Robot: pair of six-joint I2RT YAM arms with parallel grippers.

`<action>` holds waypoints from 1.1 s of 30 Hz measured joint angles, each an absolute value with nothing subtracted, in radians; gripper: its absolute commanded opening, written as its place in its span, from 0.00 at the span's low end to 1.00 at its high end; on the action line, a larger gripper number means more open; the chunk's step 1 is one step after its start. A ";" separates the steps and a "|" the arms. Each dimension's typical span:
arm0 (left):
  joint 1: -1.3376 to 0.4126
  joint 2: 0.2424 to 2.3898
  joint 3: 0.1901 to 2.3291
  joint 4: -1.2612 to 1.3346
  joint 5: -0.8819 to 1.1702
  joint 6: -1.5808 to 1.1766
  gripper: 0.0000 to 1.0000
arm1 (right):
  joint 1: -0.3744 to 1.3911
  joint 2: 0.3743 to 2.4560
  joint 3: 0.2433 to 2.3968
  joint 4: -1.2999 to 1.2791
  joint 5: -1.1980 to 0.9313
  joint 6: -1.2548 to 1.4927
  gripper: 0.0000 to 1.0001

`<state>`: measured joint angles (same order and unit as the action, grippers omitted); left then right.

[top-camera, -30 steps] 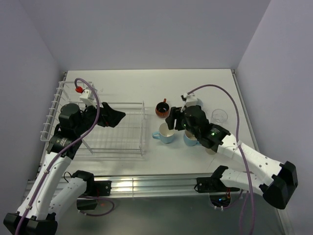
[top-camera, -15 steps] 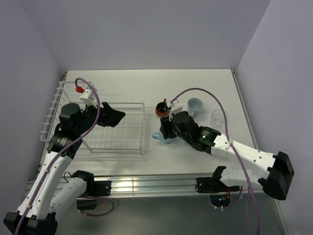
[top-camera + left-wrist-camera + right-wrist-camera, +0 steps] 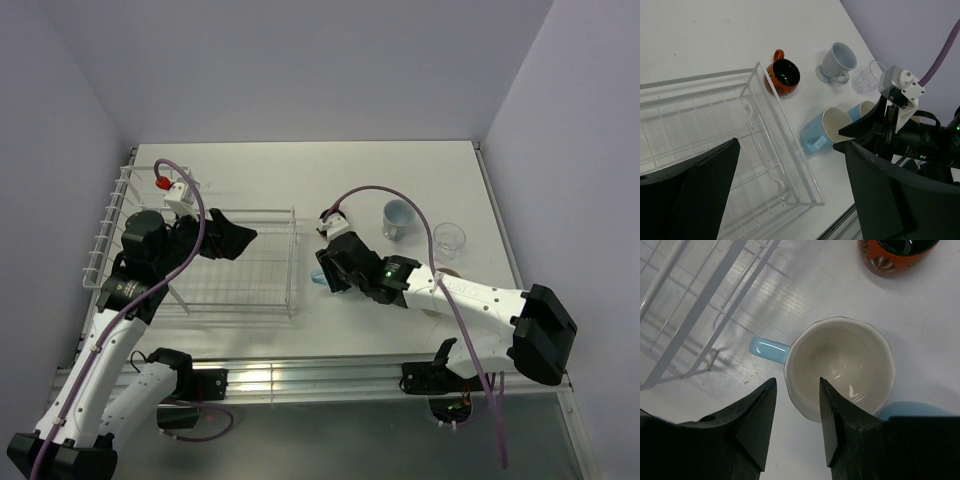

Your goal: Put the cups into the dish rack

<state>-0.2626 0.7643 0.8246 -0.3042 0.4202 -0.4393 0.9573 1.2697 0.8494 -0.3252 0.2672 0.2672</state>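
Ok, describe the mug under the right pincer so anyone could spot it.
Find the white wire rack on the left of the table. Just off its right edge, under the right pincer, sits a light blue mug, white inside. It's the blue one nearest the rack; its neighbour is an orange mug.

Arms: white shells, black joints, on left arm [image 3: 100,360] and right arm [image 3: 480,296].
Cables [image 3: 375,188]: purple, one per arm.
Fingers [image 3: 752,426]: matte black, wedge-shaped.
Light [image 3: 387,272]: green, right forearm.
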 measured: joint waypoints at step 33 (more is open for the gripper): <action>-0.263 0.780 0.825 -0.305 0.421 -0.439 0.93 | 0.963 1.414 0.962 -0.458 0.257 0.235 0.00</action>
